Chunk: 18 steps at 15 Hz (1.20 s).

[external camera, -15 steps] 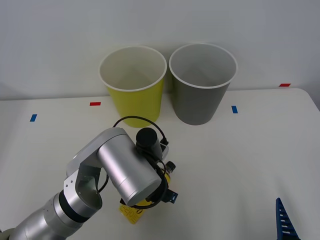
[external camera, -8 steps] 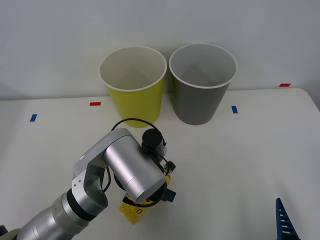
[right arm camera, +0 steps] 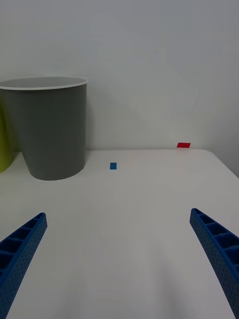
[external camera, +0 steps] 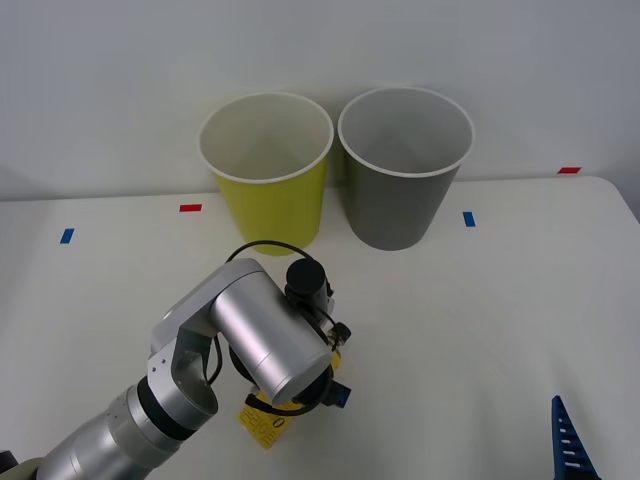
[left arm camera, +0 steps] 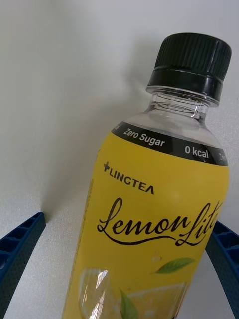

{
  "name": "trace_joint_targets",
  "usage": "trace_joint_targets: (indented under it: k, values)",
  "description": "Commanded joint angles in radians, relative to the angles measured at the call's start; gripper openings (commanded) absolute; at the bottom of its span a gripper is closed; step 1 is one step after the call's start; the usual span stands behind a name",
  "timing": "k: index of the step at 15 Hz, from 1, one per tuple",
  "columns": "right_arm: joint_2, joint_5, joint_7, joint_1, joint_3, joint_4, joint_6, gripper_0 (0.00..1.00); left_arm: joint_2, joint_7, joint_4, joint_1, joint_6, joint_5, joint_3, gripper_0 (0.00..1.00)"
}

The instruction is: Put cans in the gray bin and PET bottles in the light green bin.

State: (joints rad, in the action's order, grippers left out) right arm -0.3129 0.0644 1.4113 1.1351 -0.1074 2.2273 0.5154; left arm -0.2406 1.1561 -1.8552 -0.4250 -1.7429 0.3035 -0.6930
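A plain pale wall stood behind the white worktop (external camera: 480, 300), which carried small red and blue tape marks (external camera: 190, 208) near its far edge. Compared with half a second before, almost nothing had changed: the left arm's silver wrist had shifted only a touch over the near-left part of the worktop, and the bins and bottle lay where they had been. The small clear plastic PET bottle (left arm camera: 154, 209), with its yellow wrap label in dark script and black screw cap, lay on the worktop under that wrist, near the near edge and left of centre. The left gripper (left arm camera: 119, 269) had its blue ribbed fingers (left arm camera: 20, 249) spread to either side of the bottle's body, one on each flank; whether they touched the label could not be told. The tall tapered yellow-green round bin (external camera: 268, 170) with a white inside stood at the far edge, left of centre, and its visible interior held nothing. The matching dark gray round bin (external camera: 403, 170) with a white rim stood just beside it on the right, its visible interior likewise bare. The right gripper (right arm camera: 119, 259) waited at the near-right corner of the worktop, blue fingers spread wide apart, holding nothing.
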Motion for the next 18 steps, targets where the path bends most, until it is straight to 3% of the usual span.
trace_joint_targets:
  k: [1,2,3,4,5,13,18]
  values:
    - [0.000,0.000,0.000,0.000,0.000,0.000,0.000,1.00,0.000,0.013,0.001,0.000,0.000,0.000,0.001,1.00]
    - [0.000,0.000,0.000,0.000,0.000,0.000,0.000,1.00,0.000,0.016,0.001,0.000,0.000,-0.001,0.000,0.96]
    - [0.000,0.000,0.000,0.000,0.000,0.000,0.000,1.00,0.003,0.017,0.001,0.000,0.005,-0.004,0.001,0.66]
    - [0.000,0.000,0.000,0.000,0.000,0.000,0.000,1.00,0.003,0.020,0.001,0.000,0.006,-0.006,0.000,0.07]
    - [0.000,0.000,0.000,0.000,0.000,0.000,0.000,1.00,0.007,0.028,-0.001,0.000,0.009,-0.006,0.001,0.00]
    - [0.000,0.000,0.000,0.000,0.000,0.000,0.000,1.00,0.007,0.042,-0.021,0.000,0.020,-0.014,0.000,0.00]
    - [0.000,0.000,0.000,0.000,0.000,0.000,0.000,1.00,-0.065,0.088,-0.208,0.072,0.149,-0.044,0.033,0.00]
